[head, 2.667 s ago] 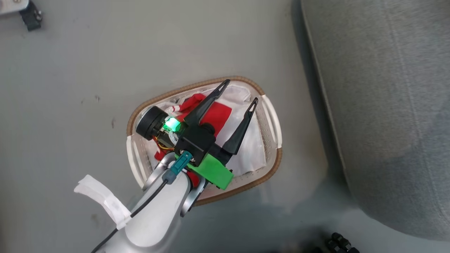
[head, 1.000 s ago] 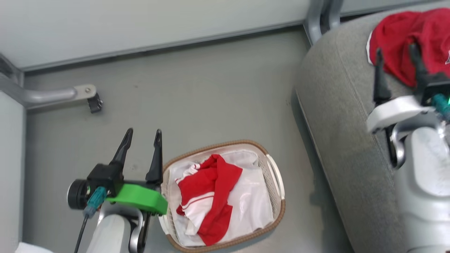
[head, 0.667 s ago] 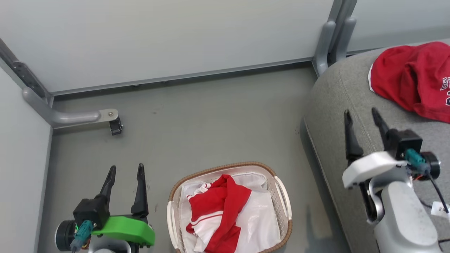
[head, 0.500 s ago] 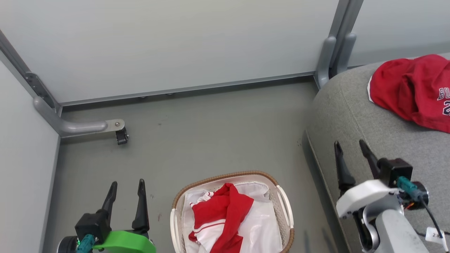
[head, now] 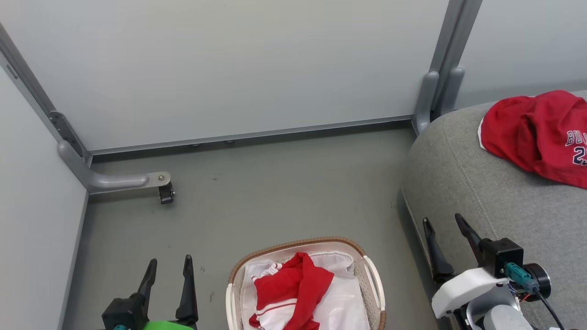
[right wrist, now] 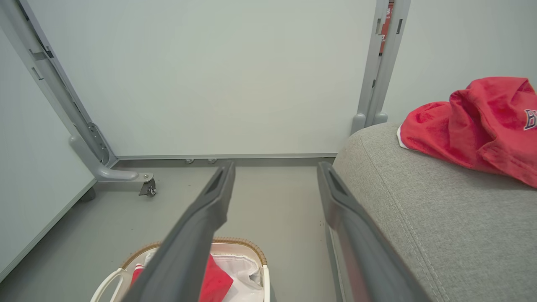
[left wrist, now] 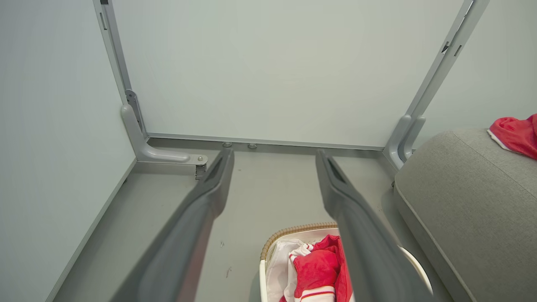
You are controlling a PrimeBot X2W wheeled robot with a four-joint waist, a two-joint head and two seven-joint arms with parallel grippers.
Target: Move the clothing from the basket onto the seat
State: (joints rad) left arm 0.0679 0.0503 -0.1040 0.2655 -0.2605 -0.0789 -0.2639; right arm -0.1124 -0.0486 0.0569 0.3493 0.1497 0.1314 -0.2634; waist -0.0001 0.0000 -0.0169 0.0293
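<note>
One red jersey (head: 536,133) with dark lettering lies on the grey seat (head: 458,183); one crumpled red-and-white bundle of clothing (head: 293,288) sits in the single basket (head: 293,243) on the floor beside the seat; the left gripper (head: 170,261) and right gripper (head: 442,218), two in all, hover empty, fingers spread apart, either side of the basket.

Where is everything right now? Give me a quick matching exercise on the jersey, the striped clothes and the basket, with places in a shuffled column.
Things:
1. red jersey
2. striped clothes
3. basket

Places:
A. on the floor
B. on the seat
C. inside the basket

Pairs: 1-B, 2-C, 3-A.
</note>
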